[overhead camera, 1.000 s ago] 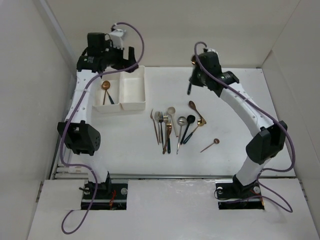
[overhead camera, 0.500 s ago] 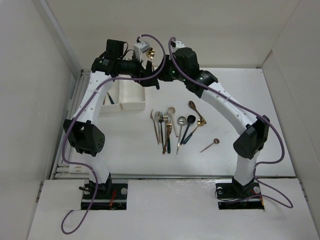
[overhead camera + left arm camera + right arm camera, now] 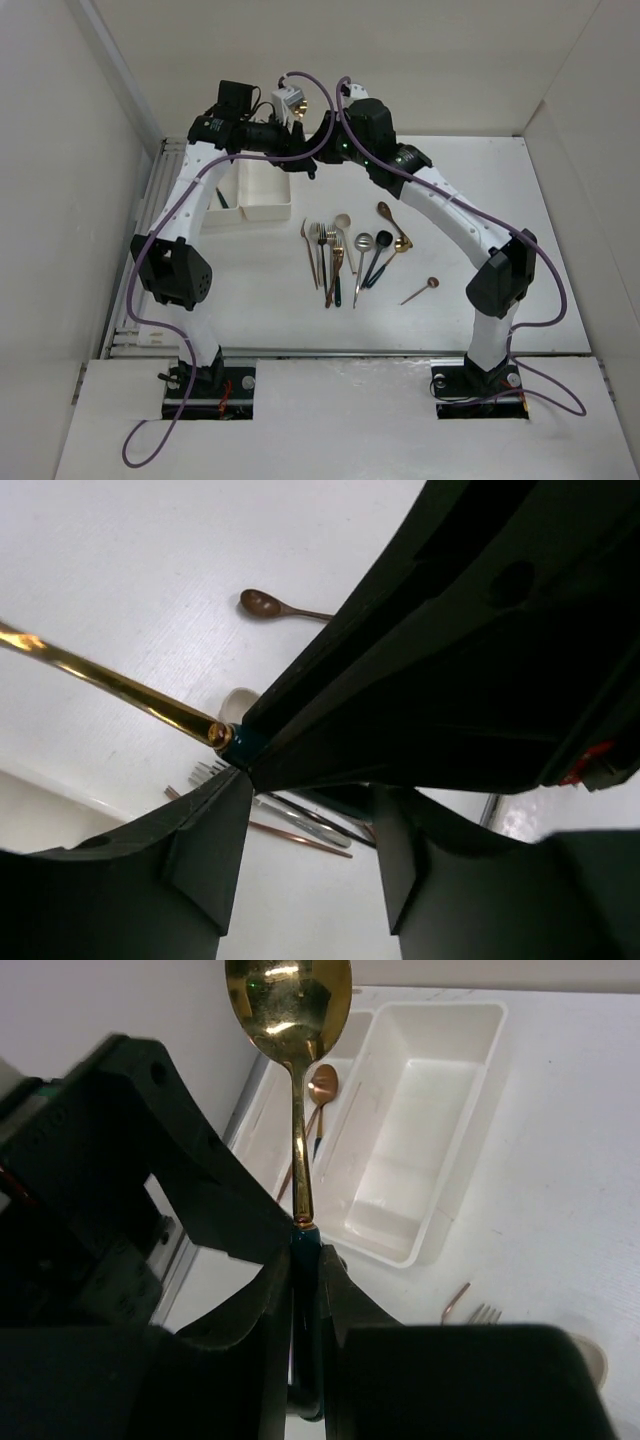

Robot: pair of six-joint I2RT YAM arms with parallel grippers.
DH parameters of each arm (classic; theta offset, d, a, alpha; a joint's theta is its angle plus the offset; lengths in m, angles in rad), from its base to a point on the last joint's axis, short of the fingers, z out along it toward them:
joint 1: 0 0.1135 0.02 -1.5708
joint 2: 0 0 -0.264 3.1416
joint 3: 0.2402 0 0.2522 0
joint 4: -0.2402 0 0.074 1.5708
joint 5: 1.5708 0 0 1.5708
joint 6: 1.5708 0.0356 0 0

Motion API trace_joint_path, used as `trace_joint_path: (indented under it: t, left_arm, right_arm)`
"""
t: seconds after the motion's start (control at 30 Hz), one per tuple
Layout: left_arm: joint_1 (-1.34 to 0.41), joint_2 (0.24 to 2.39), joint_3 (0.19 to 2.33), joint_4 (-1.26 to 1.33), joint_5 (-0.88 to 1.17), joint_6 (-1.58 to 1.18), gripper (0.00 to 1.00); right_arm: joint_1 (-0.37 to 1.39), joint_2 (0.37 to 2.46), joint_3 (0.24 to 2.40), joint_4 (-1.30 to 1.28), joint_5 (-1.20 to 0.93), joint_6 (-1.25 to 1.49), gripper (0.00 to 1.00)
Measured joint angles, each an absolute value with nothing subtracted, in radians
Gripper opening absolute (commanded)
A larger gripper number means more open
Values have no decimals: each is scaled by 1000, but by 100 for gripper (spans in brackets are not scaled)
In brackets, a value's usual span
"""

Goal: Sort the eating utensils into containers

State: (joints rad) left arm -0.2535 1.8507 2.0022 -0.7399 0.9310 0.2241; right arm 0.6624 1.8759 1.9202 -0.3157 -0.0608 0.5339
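Note:
My right gripper (image 3: 305, 1255) is shut on the dark teal handle of a gold spoon (image 3: 290, 1005), which it holds bowl-up in the air above the containers (image 3: 420, 1120). The left bin holds a copper spoon (image 3: 321, 1084). In the top view my right gripper (image 3: 322, 140) and left gripper (image 3: 303, 160) meet beside the right bin (image 3: 265, 190). My left gripper (image 3: 312, 810) has its jaws apart with the spoon's handle between them, and one fingertip (image 3: 235, 790) lies close to the spoon's gold stem (image 3: 110, 685). Several utensils (image 3: 340, 250) lie in a row mid-table.
A small copper spoon (image 3: 422, 290) lies alone to the right of the row. Another copper spoon (image 3: 385, 212) lies at the row's far right end. The left arm hides most of the left bin (image 3: 222, 205). White walls close in the table.
Both arms swung toward each other. The left gripper left the back of the right bin and moved right. The right gripper carried the gold spoon left to meet it.

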Motion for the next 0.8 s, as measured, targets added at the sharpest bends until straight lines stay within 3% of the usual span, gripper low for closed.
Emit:
trace_joint_path:
  t: [0.1,0.27,0.4,0.47,0.5,0.6,0.8]
  left_arm:
    - [-254,1866,2002,-743,933,217,23]
    - [-245,1889,2002,-755,902,201,0]
    - [-244,1892,2002,-761,894,189,0]
    - [-236,1892,2002,-761,890,180,0]
    - [-233,1892,2002,-760,888,174,0]
    - [-206,1893,2001,-750,821,149,0]
    - [-32,1967,2001,-681,559,111,0]
  right_arm:
    - [662,1875,1908,-289,-65,547,0]
    - [661,1863,1864,-262,-76,563,0]
    - [660,1862,1853,-252,-79,576,0]
    - [660,1862,1849,-244,-79,581,20]
    - [660,1862,1848,-242,-80,583,43]
    - [649,1858,1848,-258,-62,597,71]
    - [604,1806,1761,-400,-36,608,73]
